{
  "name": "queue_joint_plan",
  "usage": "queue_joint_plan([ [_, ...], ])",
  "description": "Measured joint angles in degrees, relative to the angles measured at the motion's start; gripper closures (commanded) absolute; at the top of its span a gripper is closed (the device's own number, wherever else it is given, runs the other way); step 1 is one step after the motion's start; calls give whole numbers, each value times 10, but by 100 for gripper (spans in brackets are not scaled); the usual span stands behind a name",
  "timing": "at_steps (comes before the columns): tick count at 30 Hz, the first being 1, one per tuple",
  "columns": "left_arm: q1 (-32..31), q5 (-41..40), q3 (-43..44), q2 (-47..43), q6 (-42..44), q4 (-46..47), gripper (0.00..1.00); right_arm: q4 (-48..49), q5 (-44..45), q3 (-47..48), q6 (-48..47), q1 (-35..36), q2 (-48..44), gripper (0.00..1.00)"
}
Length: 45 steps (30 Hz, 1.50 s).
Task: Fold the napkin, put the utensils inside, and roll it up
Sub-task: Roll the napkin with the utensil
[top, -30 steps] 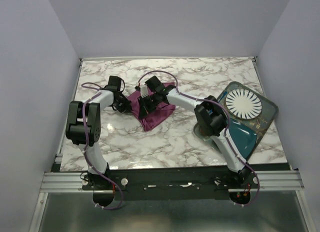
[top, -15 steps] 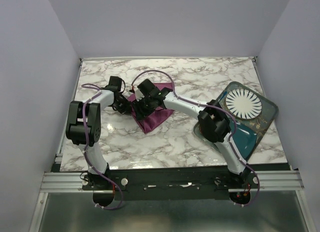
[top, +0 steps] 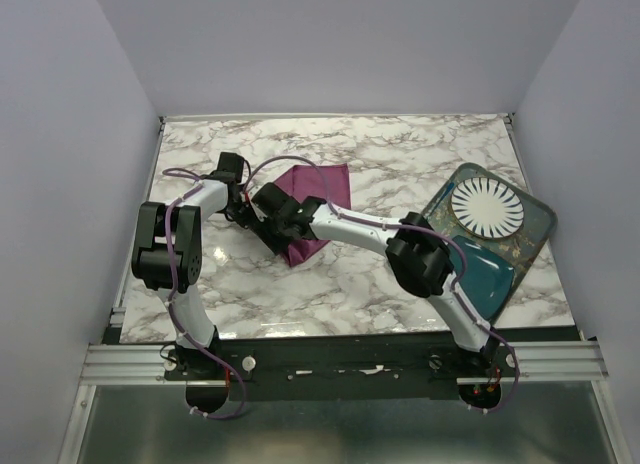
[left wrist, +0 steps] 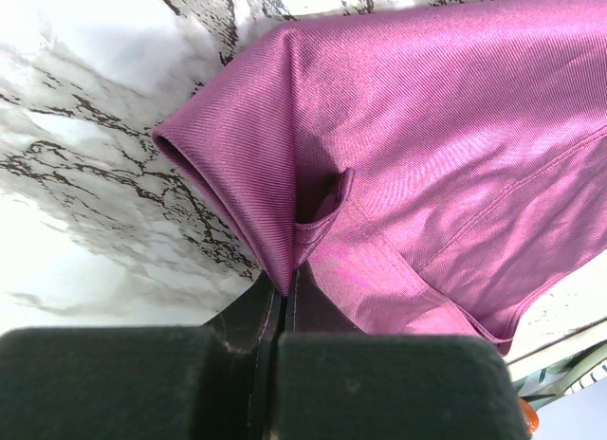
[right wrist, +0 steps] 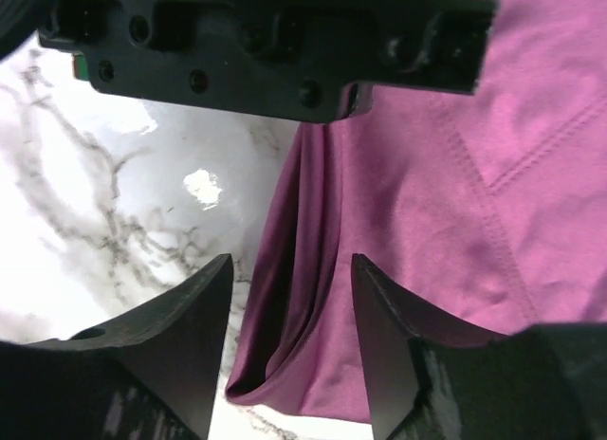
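Note:
The plum-purple napkin [top: 318,189] lies folded on the marble table, a flat part reaching back right and a point toward the front. My left gripper [top: 250,212] is at its left edge. In the left wrist view it [left wrist: 285,290] is shut on a pinched fold of the napkin [left wrist: 427,146]. My right gripper [top: 267,216] is right beside it over the napkin's left edge. In the right wrist view it [right wrist: 292,262] is open, straddling a loose fold of the napkin [right wrist: 417,203] without gripping it. No knife shows in any view.
A white plate [top: 487,209] and a teal-blue mat [top: 483,269] lie on a tray [top: 540,229] at the right. The left gripper's black body [right wrist: 266,42] fills the top of the right wrist view, very close. The table [top: 330,274] has tall walls at the left, back and right.
My right gripper turned beside the left gripper. The napkin's back right part is now uncovered and lies flatter. The left arm has barely moved.

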Motion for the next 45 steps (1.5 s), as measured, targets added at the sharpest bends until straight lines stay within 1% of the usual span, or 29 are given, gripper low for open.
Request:
queue_joint_plan([
  [6,0,2,0,0,-5,-2,100,7,87,0,-16,27,17,50],
  [9,2,3,0,0,-10,-5,100,14,114,-3,-18,32,20,58],
  [10,3,3,0,0,-10,-5,100,17,121,-5,-20,34,20,67],
  [12,3,3,0,0,-10,-5,100,22,139,-7,-21,36,21,78],
  [13,3,3,0,0,-11,-5,100,23,141,-8,-19,37,21,85],
  [15,3,3,0,0,-13,-5,100,31,148,-14,-21,39,21,89],
  [16,3,4,0,0,-14,-5,100,32,152,-14,-21,39,21,95],
  [18,4,4,0,0,-12,-6,100,33,153,-15,-23,39,21,99],
  [21,4,3,1,0,-6,-7,99,33,138,-15,-20,34,20,100],
  [22,4,3,2,1,-2,-7,90,33,121,-15,-17,30,19,99],
  [24,4,1,6,2,12,-9,80,34,88,-17,-9,18,16,99],
  [25,4,0,6,2,19,-10,71,34,67,-18,-4,12,15,99],
  [27,4,-2,6,2,35,-9,64,34,10,-19,7,-6,12,99],
  [29,4,-3,6,0,57,-7,54,35,-60,-20,19,-31,12,100],
  [31,4,-8,7,-5,79,-7,49,35,-129,-21,32,-58,13,99],
  [32,4,-11,8,-8,89,-7,48,35,-152,-21,37,-66,14,100],
  [37,1,-23,9,-36,132,-7,46,40,-304,-22,72,-118,32,99],
  [39,-2,-25,6,-60,143,-5,48,42,-342,-21,84,-132,40,99],
  [42,-14,-26,-16,-106,155,10,60,47,-408,-13,105,-151,57,100],
  [43,-17,-25,-25,-116,157,16,70,48,-421,-11,112,-155,62,99],
  [45,-30,-25,-45,-138,161,23,81,51,-450,-8,124,-161,71,100],
])
